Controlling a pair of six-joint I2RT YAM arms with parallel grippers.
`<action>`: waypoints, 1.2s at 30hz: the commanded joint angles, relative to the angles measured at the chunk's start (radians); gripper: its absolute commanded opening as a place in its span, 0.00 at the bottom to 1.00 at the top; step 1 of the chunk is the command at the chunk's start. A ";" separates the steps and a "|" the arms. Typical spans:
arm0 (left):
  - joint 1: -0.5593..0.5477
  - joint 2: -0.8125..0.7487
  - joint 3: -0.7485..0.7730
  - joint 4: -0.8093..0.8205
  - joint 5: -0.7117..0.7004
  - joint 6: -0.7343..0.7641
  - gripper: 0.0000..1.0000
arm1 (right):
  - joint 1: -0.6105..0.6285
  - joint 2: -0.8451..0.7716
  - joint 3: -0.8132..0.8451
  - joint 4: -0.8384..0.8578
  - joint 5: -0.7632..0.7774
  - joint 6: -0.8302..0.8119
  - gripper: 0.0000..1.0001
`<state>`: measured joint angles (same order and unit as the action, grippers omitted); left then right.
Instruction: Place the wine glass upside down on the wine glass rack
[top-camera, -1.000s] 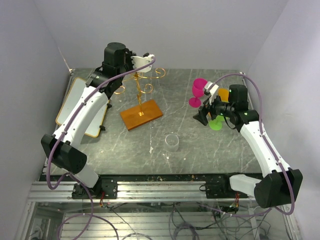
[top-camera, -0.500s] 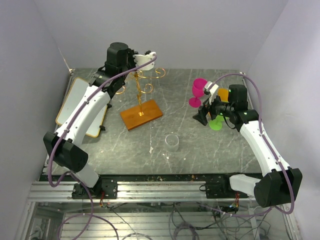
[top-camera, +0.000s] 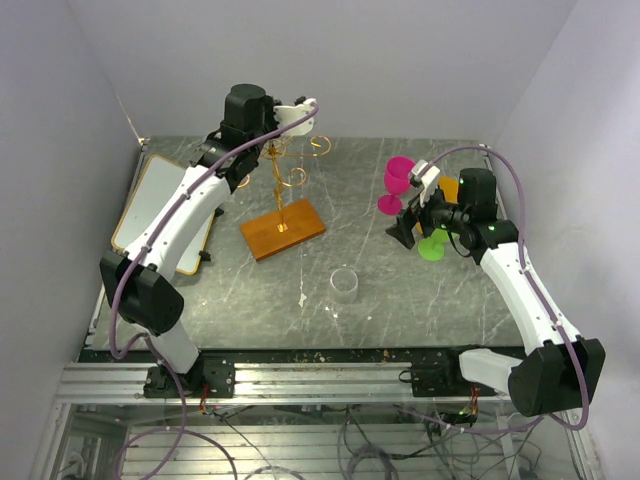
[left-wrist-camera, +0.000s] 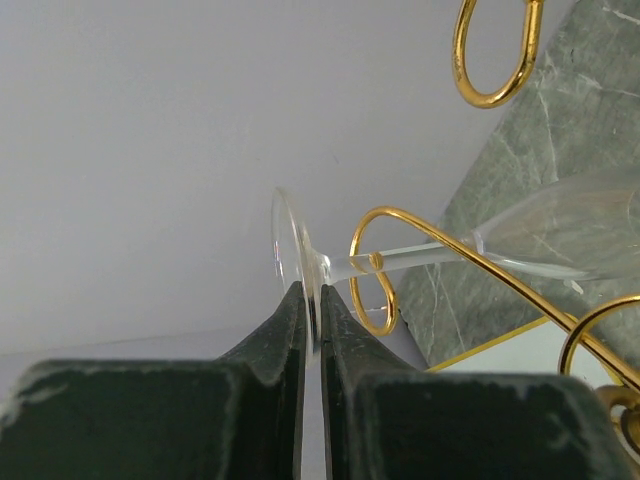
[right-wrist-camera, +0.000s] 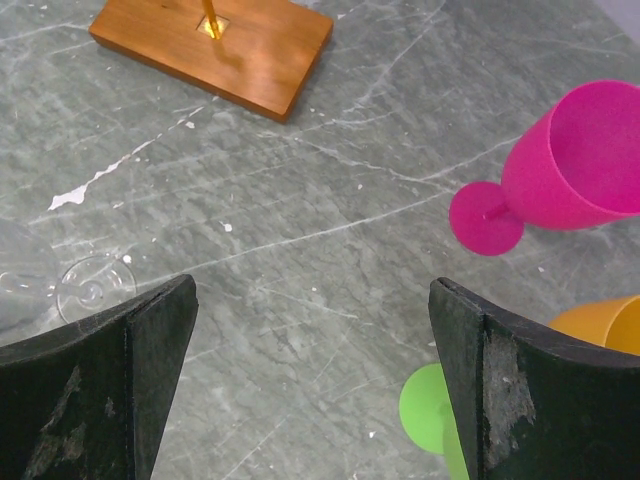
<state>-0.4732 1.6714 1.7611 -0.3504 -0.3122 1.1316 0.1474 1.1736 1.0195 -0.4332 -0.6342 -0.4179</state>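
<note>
Stem of the clear wine glass (left-wrist-camera: 430, 252) runs almost level across the left-wrist view, foot at centre and bowl toward the right edge, crossing a gold scroll (left-wrist-camera: 372, 262) of the wine glass rack (top-camera: 282, 228). Whether it sits inside the loop I cannot tell. Clamped on the thin foot disc, the left hand (left-wrist-camera: 311, 305) sits at the upper middle of the top view, over the rack's pole. The glass already hangs bowl-down and probably has to settle on the rack next. At the right, the right hand (right-wrist-camera: 315, 335) hovers over the worktop (top-camera: 400, 300), fingers wide apart and empty, well apart from the rack.
</note>
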 joint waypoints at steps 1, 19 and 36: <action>-0.006 0.009 0.056 0.064 -0.049 -0.024 0.07 | -0.006 -0.021 -0.012 0.029 0.016 0.013 1.00; -0.002 0.076 0.126 0.032 -0.117 -0.071 0.07 | -0.006 -0.012 -0.013 0.027 0.017 0.017 1.00; 0.018 0.106 0.176 -0.069 -0.142 -0.102 0.07 | -0.006 0.000 -0.013 0.027 0.019 0.020 1.00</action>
<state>-0.4610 1.7725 1.8908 -0.4171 -0.4240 1.0458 0.1467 1.1732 1.0191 -0.4232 -0.6167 -0.4026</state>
